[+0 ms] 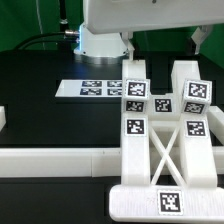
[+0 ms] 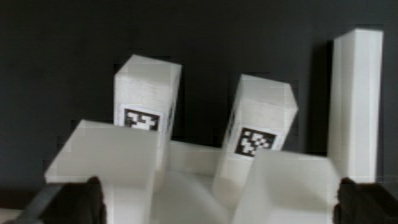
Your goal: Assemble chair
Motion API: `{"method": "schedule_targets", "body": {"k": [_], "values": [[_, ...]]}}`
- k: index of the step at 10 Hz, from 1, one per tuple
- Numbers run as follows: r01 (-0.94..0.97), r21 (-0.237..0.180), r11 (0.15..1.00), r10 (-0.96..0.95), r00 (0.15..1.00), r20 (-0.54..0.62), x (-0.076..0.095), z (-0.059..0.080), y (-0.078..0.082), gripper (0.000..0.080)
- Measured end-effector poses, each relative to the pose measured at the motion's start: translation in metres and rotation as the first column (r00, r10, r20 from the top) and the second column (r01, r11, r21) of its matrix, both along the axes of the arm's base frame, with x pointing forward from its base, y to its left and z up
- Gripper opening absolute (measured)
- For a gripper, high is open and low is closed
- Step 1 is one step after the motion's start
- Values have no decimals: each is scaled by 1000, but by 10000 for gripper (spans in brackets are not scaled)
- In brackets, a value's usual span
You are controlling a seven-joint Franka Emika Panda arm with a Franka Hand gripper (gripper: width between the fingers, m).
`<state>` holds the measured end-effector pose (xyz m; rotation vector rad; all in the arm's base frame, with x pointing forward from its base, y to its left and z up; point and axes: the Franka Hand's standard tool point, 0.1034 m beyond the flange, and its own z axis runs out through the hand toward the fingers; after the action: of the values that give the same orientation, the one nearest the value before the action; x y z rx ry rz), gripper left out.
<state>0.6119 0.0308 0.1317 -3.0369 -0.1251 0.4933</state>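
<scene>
The black tabletop (image 1: 40, 75) carries the chair (image 1: 165, 130) at the exterior view's right, against the white border wall (image 1: 50, 158). Its glossy white parts bear black-and-white square tags without readable writing. Behind it lies the marker board (image 1: 95, 88). The tool (image 2: 214, 200) is spread, holding nothing.

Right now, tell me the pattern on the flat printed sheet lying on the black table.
Black-and-white square tags on the flat white marker board; it shows best in the exterior view.

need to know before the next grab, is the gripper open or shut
Open: in the wrist view the gripper has its two dark fingers far apart, nothing held between them.
</scene>
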Motion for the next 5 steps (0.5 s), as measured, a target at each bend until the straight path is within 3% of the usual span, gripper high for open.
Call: {"method": "schedule_targets", "body": {"k": [5], "values": [[7,-3,1000,-7,1000,30,2,-4,-4,648]]}}
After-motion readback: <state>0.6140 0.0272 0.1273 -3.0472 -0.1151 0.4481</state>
